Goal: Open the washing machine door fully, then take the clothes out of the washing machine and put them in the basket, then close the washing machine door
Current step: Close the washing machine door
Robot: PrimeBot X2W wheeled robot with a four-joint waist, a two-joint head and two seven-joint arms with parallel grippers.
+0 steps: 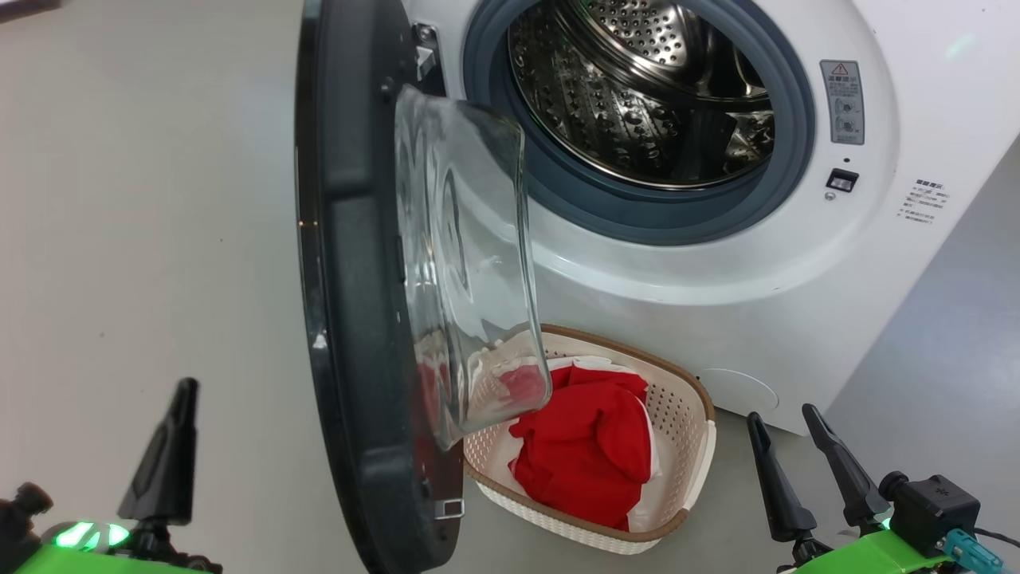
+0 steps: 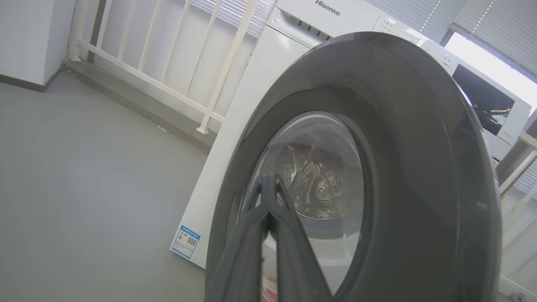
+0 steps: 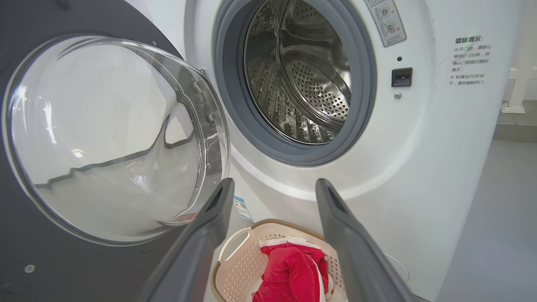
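Left gripper (image 2: 268, 188) pinched shut, empty, facing outer side of washing machine door (image 1: 343, 279); right gripper (image 3: 275, 186) spread wide, empty, on inner side. Red clothes (image 1: 590, 446) in basket (image 1: 685, 383) beneath door glass. Likely risk: closed fingers skid off glossy ring, or the door clips the basket.

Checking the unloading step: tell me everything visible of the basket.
The basket is cream-white perforated plastic, rounded-rectangular, with a brown woven-look rim and a looped side handle. It stands upright on the grey floor just in front of the washing machine, partly behind the glass bowl of the open door. Red clothes with white trim lie inside.
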